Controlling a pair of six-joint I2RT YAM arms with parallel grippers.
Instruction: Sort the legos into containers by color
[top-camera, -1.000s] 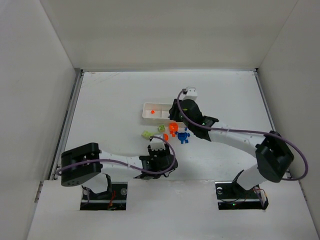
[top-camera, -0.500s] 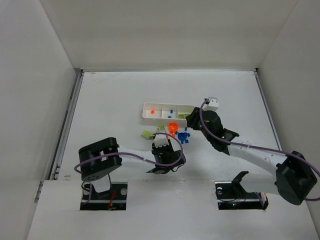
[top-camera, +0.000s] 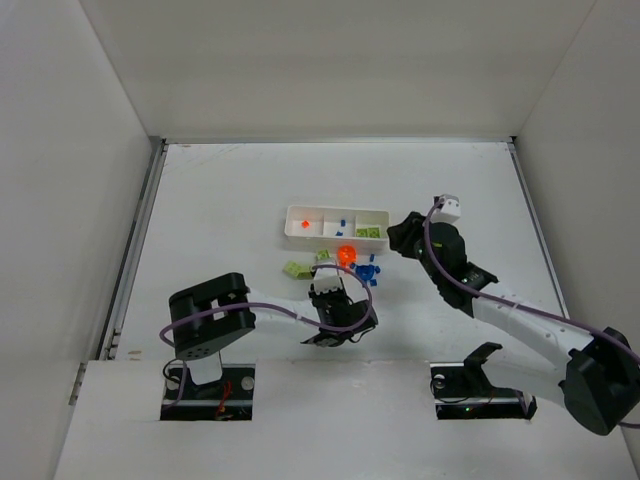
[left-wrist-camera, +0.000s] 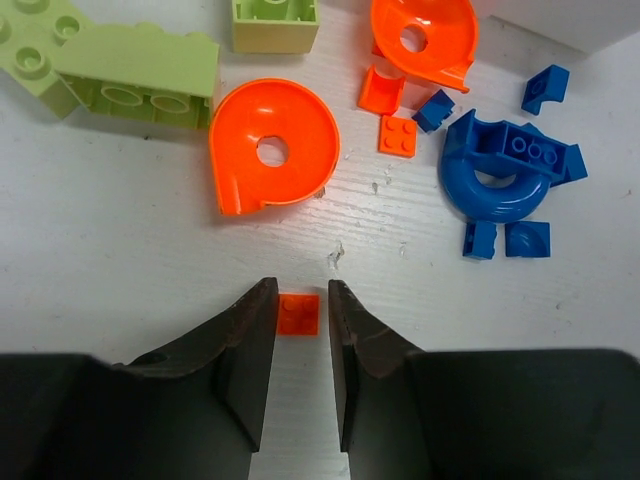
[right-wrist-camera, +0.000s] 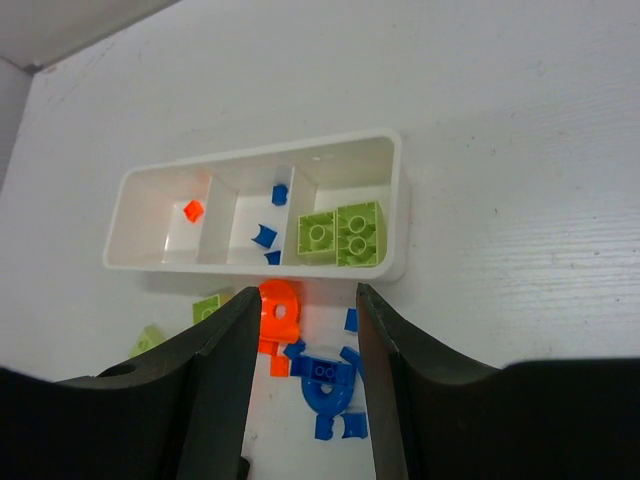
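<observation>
Table (left-wrist-camera: 150, 262): orange lego (left-wrist-camera: 298, 313) between left gripper (left-wrist-camera: 300, 298)

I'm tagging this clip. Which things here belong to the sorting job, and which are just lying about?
Job: tray; orange disc; orange tile; green bricks; blue bits; left gripper, astride the tile; right gripper.
Just there: table; walls.

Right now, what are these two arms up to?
They are sorting loose lego pieces by color into a white tray. The left gripper is open around a small orange square on the table, not yet pinched. The right gripper hangs open and empty near the tray, which holds one orange piece, blue bits and green bricks.
</observation>
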